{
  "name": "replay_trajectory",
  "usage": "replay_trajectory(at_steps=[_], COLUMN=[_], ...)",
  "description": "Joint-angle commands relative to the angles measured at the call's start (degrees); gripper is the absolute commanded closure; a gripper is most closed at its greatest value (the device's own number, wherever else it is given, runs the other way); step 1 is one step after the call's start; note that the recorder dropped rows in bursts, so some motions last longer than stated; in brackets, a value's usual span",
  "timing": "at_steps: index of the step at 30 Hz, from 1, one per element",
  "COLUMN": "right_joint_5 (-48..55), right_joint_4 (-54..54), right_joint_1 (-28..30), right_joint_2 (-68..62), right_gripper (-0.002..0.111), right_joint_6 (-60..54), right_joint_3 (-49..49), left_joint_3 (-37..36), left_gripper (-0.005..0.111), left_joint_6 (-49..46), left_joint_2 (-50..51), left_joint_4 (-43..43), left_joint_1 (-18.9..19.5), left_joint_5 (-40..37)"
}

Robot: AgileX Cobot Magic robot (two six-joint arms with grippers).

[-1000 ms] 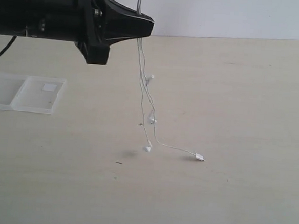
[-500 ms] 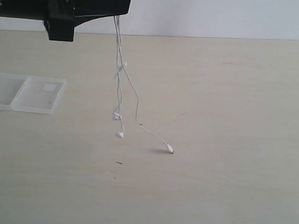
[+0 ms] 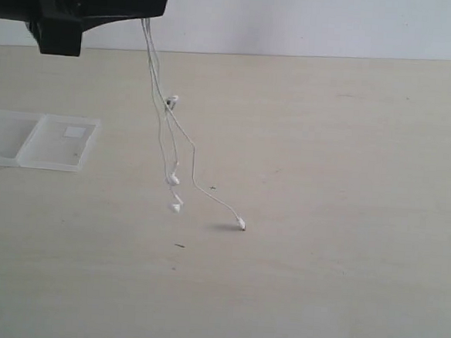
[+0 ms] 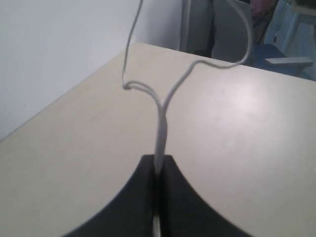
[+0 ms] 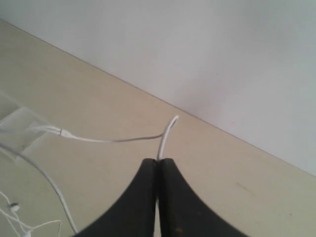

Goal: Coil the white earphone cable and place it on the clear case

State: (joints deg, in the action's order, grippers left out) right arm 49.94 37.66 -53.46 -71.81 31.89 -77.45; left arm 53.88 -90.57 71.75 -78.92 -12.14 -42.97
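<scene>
In the exterior view my left gripper (image 3: 160,3) is high at the top left, shut on the white earphone cable (image 3: 163,137). The cable hangs down from it, with an inline piece (image 3: 171,101), two earbuds (image 3: 174,179) in the air, and the plug (image 3: 241,226) touching the table. The clear case (image 3: 38,142) with its white label (image 3: 75,132) lies flat at the left, apart from the cable. In the left wrist view the gripper (image 4: 159,159) pinches the cable (image 4: 162,118). My right gripper (image 5: 158,162) is shut on the cable (image 5: 167,133) too, and is outside the exterior view.
The beige table (image 3: 348,185) ends at a white wall (image 3: 336,22) behind. Grey furniture (image 4: 222,29) stands beyond the table's far edge in the left wrist view. A corner of the clear case (image 5: 17,123) shows in the right wrist view.
My left gripper has moved left and slightly up with the cable. The hanging earbuds swung left and the plug dragged left across the table, toward the case.
</scene>
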Motion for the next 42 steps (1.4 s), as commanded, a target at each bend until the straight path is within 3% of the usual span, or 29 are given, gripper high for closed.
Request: replay_trajectory(at_steps=[1,10,13,21,34,42], right_joint_5=[-7.17,-24.58,-23.85,-31.9,-19.75,-19.67], right_joint_4=[0.94,1.97,2.79,-0.83,-2.66,-14.96], right_joint_1=[0.35,0.35,0.35,0.35,0.23,0.23], right_joint_2=[1.17,0.81,0.69,-4.62,-6.01,-6.11], right_gripper=[0.108,0.108,0.108,0.108,0.108,0.108], right_joint_6=[4.53,10.74,8.8,8.31,7.91,-6.99], right_joint_3=[5.84,17.03,17.04,17.14,17.14,17.14], left_joint_3=[0.26,0.26,0.26,0.26,7.57,8.71], left_gripper=[0.107,0.107,0.107,0.107,0.107,0.107], left_joint_6=[4.53,10.57,13.13,17.8,26.3,26.3], left_joint_2=[-1.91,-5.4,-5.4,-7.4,-7.46,-7.02], left_joint_4=[2.62,6.35,7.42,19.9,29.07,29.07], left_joint_1=[2.95,5.37,5.37,5.37,5.37,5.37], left_joint_5=[-0.22,-2.78,-3.19,-1.43,-1.44,-0.67])
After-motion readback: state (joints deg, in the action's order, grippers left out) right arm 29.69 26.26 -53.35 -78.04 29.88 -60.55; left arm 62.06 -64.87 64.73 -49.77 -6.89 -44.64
